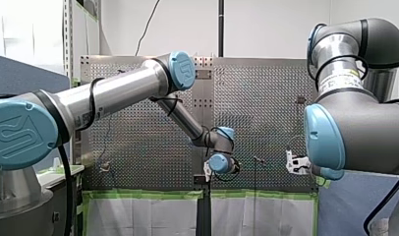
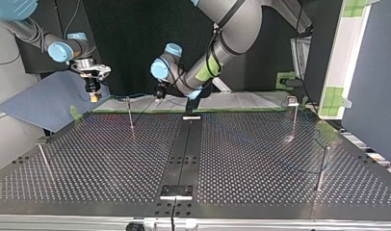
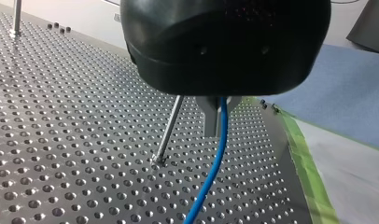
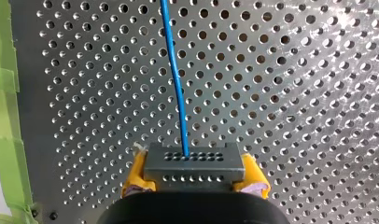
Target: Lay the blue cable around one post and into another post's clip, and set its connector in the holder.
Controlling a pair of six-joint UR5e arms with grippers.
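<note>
Now, going across the top view from its left, I count four posts on the table [image 2: 256,159], two blocks, one cable [image 4: 176,79] and one connector [image 4: 192,163].

The first post [image 2: 44,161] stands by the left edge. My right gripper [image 2: 93,95] hangs above the far left corner. Its yellow pads [image 4: 134,179] are clamped on the connector, and the cable leaves the connector's face and runs off over the holes.

The second post [image 2: 131,118] stands near the far edge, between my two grippers. My left gripper [image 3: 216,127] is closed on the cable. In the left wrist view the cable drops just beside that post and apart from it.

On the dark middle strip [image 2: 184,154] sit a far block [image 2: 191,117] and a near block [image 2: 175,191], each at its own edge of the table.

Wide room lies from the strip to the third post [image 2: 293,122], which carries a clip [image 2: 293,101] on top. The fourth post [image 2: 321,168] stands by the right edge, nearer the camera.
</note>
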